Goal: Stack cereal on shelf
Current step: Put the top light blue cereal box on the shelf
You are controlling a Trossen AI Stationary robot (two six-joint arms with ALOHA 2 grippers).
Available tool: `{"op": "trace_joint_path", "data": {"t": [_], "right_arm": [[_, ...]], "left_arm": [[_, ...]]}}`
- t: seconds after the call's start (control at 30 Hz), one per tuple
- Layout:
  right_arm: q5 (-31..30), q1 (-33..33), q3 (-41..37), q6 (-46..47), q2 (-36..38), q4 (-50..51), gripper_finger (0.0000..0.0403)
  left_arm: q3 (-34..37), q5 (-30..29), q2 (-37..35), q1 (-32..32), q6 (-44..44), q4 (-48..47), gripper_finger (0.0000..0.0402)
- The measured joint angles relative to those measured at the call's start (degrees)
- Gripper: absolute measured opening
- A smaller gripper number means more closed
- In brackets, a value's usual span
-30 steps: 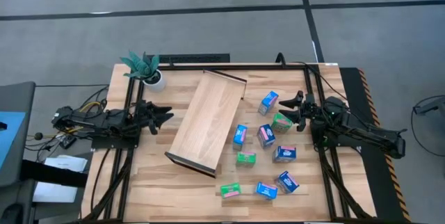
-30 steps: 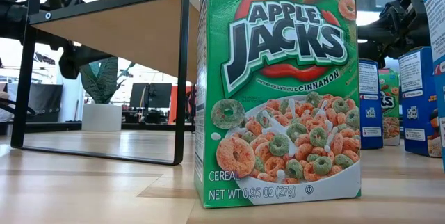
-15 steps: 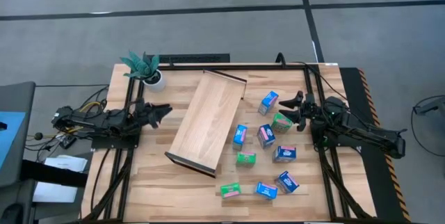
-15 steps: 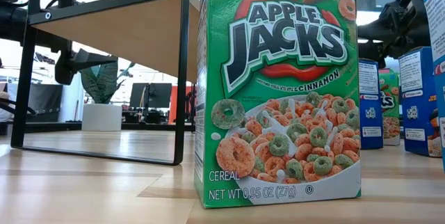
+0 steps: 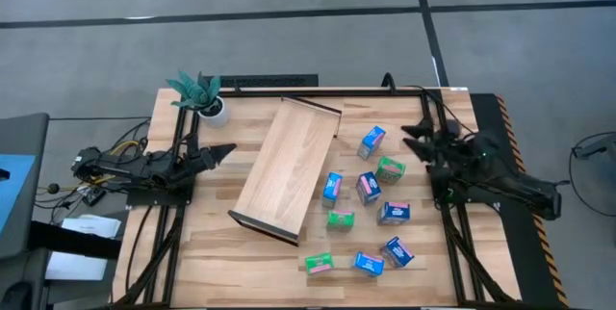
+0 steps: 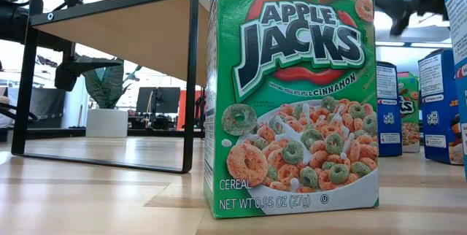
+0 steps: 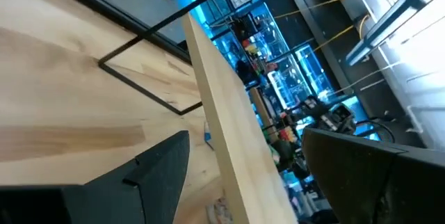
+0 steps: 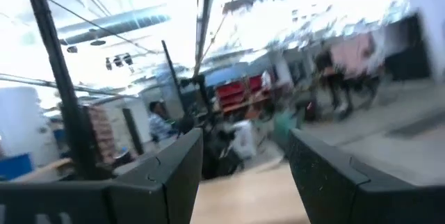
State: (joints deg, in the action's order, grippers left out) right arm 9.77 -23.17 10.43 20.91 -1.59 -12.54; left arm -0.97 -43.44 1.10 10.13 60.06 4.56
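My left pincer (image 5: 223,149) is hovering released over the worktop (image 5: 207,252), the shelf (image 5: 287,167) standing slantwise just beyond its tips. My right pincer (image 5: 412,138) is hanging empty, fingers parted, with the cereal (image 5: 369,187) cartons scattered just ahead of it and below, one green carton (image 5: 390,169) nearest.

Right gripper (image 5: 416,138) now up, away from green carton (image 5: 390,168).
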Motion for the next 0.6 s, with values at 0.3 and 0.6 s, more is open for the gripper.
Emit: {"op": "trace_joint_path", "data": {"t": [0.3,0.6], "right_arm": [[-4.25,-1.07,27.87,-18.38,-21.01,21.79,0.0235],[-12.32,-1.10,54.27,-39.25,-44.83,52.58,0.0235]], "left_arm": [[-0.09,-1.88,0.00,0.02,1.94,0.04,0.0267],[-0.09,-0.76,0.00,0.02,0.10,-0.11,0.0267]]}}
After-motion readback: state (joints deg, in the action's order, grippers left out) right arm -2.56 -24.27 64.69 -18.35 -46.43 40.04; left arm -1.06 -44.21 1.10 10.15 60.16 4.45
